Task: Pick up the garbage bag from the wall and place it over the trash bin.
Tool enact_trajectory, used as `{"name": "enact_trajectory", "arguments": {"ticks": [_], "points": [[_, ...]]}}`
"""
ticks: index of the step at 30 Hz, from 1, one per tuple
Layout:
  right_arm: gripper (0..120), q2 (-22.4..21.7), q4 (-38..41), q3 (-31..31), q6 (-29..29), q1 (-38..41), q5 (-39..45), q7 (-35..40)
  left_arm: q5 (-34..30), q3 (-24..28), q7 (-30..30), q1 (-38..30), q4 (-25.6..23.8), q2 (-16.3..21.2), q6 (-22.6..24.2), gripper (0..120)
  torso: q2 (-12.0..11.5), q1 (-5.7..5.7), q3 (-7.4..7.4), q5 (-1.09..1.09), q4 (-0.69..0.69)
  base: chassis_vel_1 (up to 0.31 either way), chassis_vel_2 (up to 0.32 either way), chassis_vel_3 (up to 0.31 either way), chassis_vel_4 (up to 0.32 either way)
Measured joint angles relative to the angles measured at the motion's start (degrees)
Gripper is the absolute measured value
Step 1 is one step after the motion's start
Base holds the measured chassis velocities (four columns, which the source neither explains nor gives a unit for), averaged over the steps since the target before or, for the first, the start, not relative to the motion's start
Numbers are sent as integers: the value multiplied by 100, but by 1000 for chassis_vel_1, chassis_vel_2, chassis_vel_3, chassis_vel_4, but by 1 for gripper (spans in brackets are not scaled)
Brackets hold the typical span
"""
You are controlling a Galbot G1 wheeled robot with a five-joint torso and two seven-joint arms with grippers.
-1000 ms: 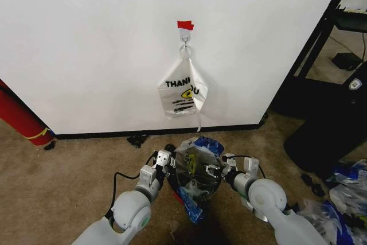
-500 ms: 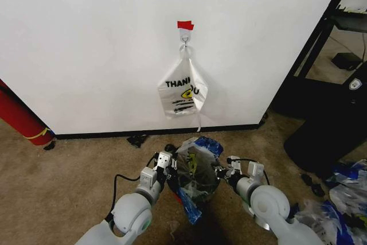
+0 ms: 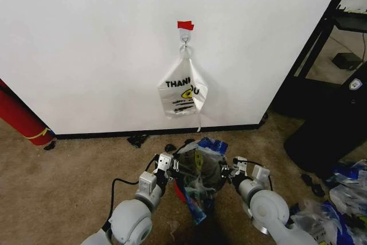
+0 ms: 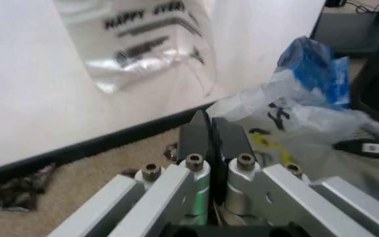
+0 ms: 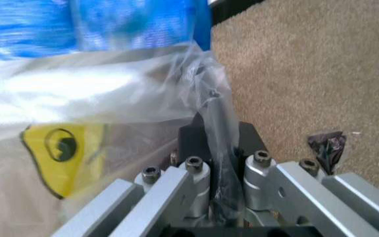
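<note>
The garbage bag [image 3: 199, 164], see-through with blue strips and a yellow face print, is draped over the trash bin [image 3: 180, 192] on the carpet just below the wall [image 3: 86, 50]. Little of the bin shows: a dark rim and some red low down. My left gripper [image 3: 172, 164] is at the bag's left edge, its fingers [image 4: 199, 136] pressed together. My right gripper [image 3: 227, 170] is at the right edge. It is shut on the film [image 5: 206, 94], which runs between its fingers [image 5: 217, 123]. The blue strip [image 5: 130, 22] and the yellow face [image 5: 61, 148] lie just beyond.
A white THANK YOU bag [image 3: 183, 93] hangs from a hook under a red tape mark [image 3: 185, 25], right above the bin. A red cylinder [image 3: 20, 116] leans at the left. Black furniture [image 3: 327, 124] and a pile of plastic bags [image 3: 338, 205] crowd the right.
The left gripper has risen a little. The right one has shifted outward, and the bag's mouth is spread wider over the bin.
</note>
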Motion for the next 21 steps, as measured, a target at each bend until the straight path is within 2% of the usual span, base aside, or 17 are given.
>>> {"name": "enact_trajectory", "arguments": {"ticks": [12,17,21], "points": [[1,-273,668,482,-224,-335,279,-680,160,-199,-6,-83,603,22,-188,0,0,0,0,-1,0,0,0,0,0],[1,-342,767,571,-276,-387,281,-935,199,-244,-6,-34,653,27,-260,0,0,0,0,-1,0,0,0,0,0],[1,-338,717,570,-216,-368,182,-1088,190,-282,132,54,639,82,-500,0,0,0,0,-2,0,0,0,0,0]]}}
